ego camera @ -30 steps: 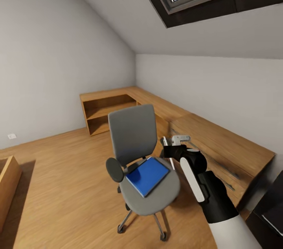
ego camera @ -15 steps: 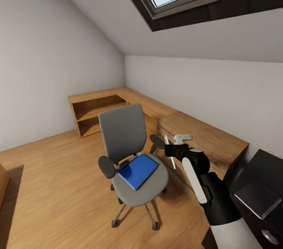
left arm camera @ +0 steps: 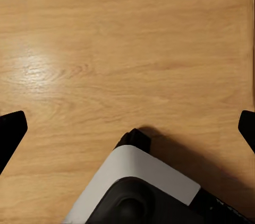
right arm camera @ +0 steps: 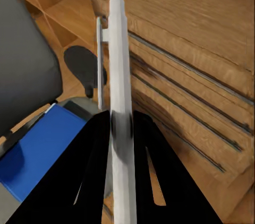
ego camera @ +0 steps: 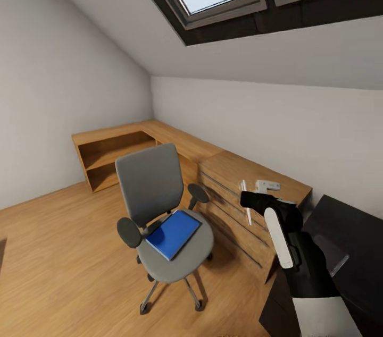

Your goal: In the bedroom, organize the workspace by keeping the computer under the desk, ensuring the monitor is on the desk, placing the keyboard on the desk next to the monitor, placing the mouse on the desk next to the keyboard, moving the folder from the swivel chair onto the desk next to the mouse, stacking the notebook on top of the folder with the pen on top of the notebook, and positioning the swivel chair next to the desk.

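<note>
One pen [right arm camera: 121, 102], its lower end cut off, clamped in right hand [right arm camera: 122, 128].

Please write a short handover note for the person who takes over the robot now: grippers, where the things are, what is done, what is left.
Right gripper: jaws shut on the pen, held up beside the desk.
Left gripper: its two dark fingertips stand wide apart over the wooden floor, nothing between them.
The blue folder lies on the seat of the swivel chair, which stands close to the desk.
Done: pen picked up.
Left: move the folder to the desk, then notebook and pen on top. Notebook, monitor, keyboard, mouse: cannot say where from these pictures.
</note>
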